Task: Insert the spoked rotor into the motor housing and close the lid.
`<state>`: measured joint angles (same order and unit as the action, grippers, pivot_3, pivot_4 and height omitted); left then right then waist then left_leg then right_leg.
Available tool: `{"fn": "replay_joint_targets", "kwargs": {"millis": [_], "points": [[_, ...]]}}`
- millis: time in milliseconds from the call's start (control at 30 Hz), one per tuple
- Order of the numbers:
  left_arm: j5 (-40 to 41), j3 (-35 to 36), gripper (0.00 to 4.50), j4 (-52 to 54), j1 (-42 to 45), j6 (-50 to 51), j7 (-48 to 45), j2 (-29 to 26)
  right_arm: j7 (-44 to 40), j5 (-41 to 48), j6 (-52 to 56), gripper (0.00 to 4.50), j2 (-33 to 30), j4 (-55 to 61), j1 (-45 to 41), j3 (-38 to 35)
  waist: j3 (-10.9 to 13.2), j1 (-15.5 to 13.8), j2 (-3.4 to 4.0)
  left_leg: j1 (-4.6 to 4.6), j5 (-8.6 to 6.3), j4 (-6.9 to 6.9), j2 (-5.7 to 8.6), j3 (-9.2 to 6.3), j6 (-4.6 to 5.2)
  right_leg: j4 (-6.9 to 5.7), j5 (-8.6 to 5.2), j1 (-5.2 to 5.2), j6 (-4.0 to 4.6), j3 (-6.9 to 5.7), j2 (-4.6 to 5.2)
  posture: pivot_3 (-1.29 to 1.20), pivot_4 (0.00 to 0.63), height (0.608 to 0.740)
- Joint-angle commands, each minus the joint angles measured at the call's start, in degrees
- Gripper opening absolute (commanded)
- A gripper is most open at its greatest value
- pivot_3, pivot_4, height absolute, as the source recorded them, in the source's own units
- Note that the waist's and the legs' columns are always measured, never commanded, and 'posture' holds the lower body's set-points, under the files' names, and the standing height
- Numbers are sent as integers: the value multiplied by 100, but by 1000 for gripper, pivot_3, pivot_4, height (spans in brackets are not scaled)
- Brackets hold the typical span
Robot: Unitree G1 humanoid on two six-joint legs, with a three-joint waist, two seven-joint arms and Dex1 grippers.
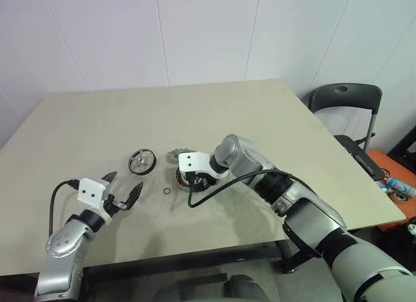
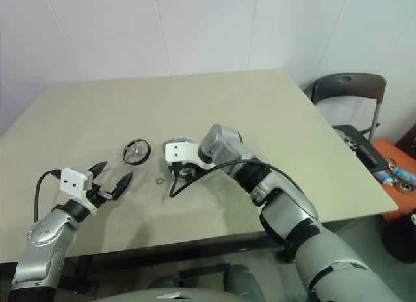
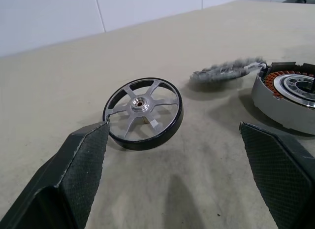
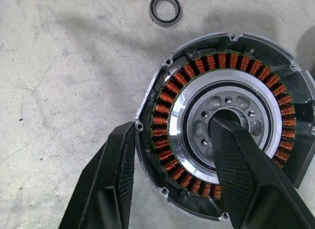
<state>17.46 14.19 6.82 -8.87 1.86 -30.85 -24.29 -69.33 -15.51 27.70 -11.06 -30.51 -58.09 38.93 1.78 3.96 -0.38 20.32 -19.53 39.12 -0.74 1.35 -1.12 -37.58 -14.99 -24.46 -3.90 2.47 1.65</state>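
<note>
The spoked rotor (image 1: 142,161) rests tilted on the table, black rim around silver spokes and hub. Just short of it, my left gripper (image 1: 127,180) hovers open and empty; its wrist view has the rotor (image 3: 142,113) ahead between the fingertips. The grey scalloped lid (image 1: 178,154) lies right of the rotor. Beside the lid sits the motor housing (image 4: 221,66) with its copper windings. My right gripper (image 4: 174,125) reaches down onto it, one finger against the outer rim, the other in the centre bore, closing on the housing's ring.
A small black O-ring (image 1: 167,191) lies on the table just left of the housing. The beige table (image 1: 214,113) stretches bare toward the wall. A dark chair (image 1: 344,97) stands off the table's right edge.
</note>
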Motion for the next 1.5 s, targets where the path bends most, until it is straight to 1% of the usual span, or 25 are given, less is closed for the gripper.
{"fn": "replay_joint_targets", "kwargs": {"millis": [33, 233, 467, 600, 767, 833, 900, 1000, 1033, 1200, 1300, 1367, 1433, 1500], "points": [[-11, 30, 4500, 117, 58, -99, 12, -15, -315, 199, 341, 1960, -3, 392, -22, -149, 0, -2, 0, 0, 0, 0, 0, 0, 0, 0, 0, 0, 0, 0, 0, 0, 0, 740], [-11, 34, 4500, 111, 51, -95, 4, -23, -736, 359, 698, 1931, -338, 1253, 168, -122, 1, -9, 1, 12, -2, -2, 1, -1, 3, 6, 0, -8, 0, -1, 2, 0, 0, 740], [-14, 32, 4500, 69, 72, -104, -19, -35, -1077, 630, 1351, 1901, -555, 2118, 430, -53, 1, -9, 0, 8, -1, -1, 1, 0, 2, 5, 0, -7, 0, -2, 1, 0, 0, 740], [-20, 23, 4500, 68, 75, -103, -21, -31, -1081, 680, 1572, 1901, -620, 2279, 485, 50, 0, -14, 0, 8, -1, -1, 1, 0, 2, 5, 0, -6, 0, -2, 0, 0, 0, 740], [-19, 12, 4500, 100, 50, -89, -12, -16, -963, 674, 1555, 1901, -629, 2263, 535, 128, 0, -17, -1, 7, -1, 0, 1, 0, 2, 5, 0, -5, 0, -2, 1, 0, 0, 740], [39, 5, 4500, 147, 19, -42, -50, -13, -971, 699, 1561, 2632, -655, 2286, 543, 139, 0, -18, -1, 7, -1, 0, 1, 0, 2, 5, 0, -4, 0, -2, 1, 0, 0, 740], [97, -7, 4500, 191, -7, 2, -109, -21, -975, 727, 1590, 3165, -676, 2323, 536, 131, 0, -18, -1, 7, -1, 0, 1, 0, 2, 5, 0, -4, 0, -2, 1, 0, 0, 740], [81, -9, 4500, 225, -19, 12, -132, -34, -956, 843, 1688, 4262, -695, 2421, 517, 44, 0, -18, -1, 7, -1, 0, 2, 0, 2, 5, 0, -4, 0, -3, 1, 0, 0, 740], [66, -18, 4500, 240, -21, 18, -145, -44, -917, 904, 1724, 4471, -688, 2467, 512, -46, 0, -19, -1, 7, -1, 1, 1, 0, 2, 5, 0, -4, 0, -3, 1, 0, 0, 740], [9, -142, 4500, 355, -57, 113, -260, -136, -744, 1320, 1875, 4471, -883, 2777, 553, -607, 0, -28, -1, 7, -1, 1, 1, 0, 2, 6, 0, -3, 0, -3, 1, 0, 0, 740], [148, -304, 4500, 545, -112, 486, -370, -186, -693, 1625, 1687, 4471, -1180, 2972, 746, -1032, -1, -67, -2, 7, -2, 1, 2, 0, 3, 8, 0, -2, 0, -3, 2, 0, 0, 740], [95, -401, 4500, 582, -120, 573, -408, -205, -537, 1918, 1444, 4471, -1241, 3056, 1009, -1485, -2, -121, -3, 7, -2, 0, 2, -2, 3, 13, 0, 1, 0, -3, 1, 0, 0, 740], [95, -441, 4500, 587, -89, 659, -394, -190, -270, 2204, 1072, 4471, -1152, 3063, 1283, -1978, -2, -148, -4, 6, -2, 1, 2, -2, 3, 14, 0, 2, 0, -3, -1, 0, 0, 740], [111, -481, 4500, 582, -15, 758, -365, -160, -107, 2198, 700, 4471, -1264, 3022, 1491, -2124, -2, -146, -4, 5, -1, 1, 1, -1, 4, 10, 0, 2, 0, -3, -4, 0, 0, 740]]}}
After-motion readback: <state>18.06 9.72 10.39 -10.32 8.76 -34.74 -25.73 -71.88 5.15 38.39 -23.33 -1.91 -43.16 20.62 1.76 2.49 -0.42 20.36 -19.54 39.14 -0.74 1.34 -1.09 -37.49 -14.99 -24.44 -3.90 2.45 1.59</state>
